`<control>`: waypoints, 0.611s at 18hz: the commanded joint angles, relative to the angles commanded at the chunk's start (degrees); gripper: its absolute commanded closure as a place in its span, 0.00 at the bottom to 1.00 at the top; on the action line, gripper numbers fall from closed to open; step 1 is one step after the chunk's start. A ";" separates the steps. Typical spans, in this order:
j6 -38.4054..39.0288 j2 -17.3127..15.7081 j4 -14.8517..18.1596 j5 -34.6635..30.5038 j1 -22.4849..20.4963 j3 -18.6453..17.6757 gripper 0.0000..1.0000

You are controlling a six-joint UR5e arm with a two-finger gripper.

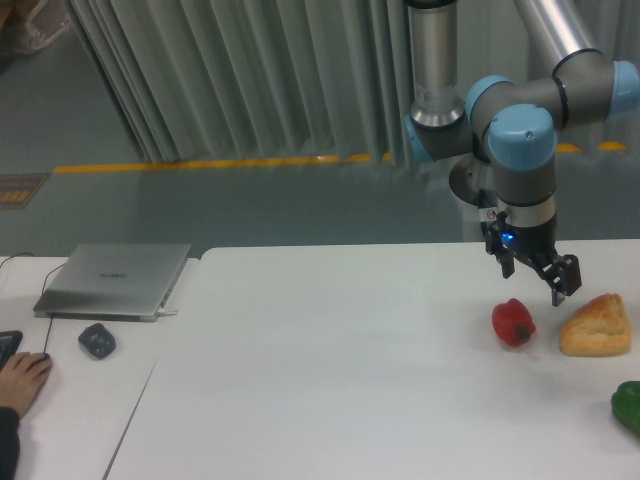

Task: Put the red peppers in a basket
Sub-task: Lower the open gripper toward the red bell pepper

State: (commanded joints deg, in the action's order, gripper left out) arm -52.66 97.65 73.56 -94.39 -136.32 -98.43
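Note:
The red pepper, small and glossy, lies on the white table at the right. My gripper hangs well above and slightly right of it, not touching it. Its two dark fingers stand apart with nothing between them, so it is open. No basket is in view.
A tan bread wedge lies right of the red pepper. A dark green pepper sits at the right edge. On the left, a closed laptop, a dark mouse and a person's hand rest on another table.

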 joint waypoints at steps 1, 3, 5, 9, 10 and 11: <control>0.79 -0.17 -0.09 -0.09 0.17 -0.26 0.00; 3.07 -0.44 -0.18 0.00 0.44 -1.05 0.00; 6.50 -0.62 -0.53 -0.09 0.88 -2.20 0.00; 10.46 -0.61 -0.18 -1.41 2.20 -3.51 0.00; 11.60 -0.96 0.00 -1.41 2.20 -3.87 0.00; 13.44 -1.05 0.09 -1.41 2.20 -4.13 0.00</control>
State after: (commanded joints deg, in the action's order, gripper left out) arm -39.22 96.59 73.65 -95.80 -134.12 -102.57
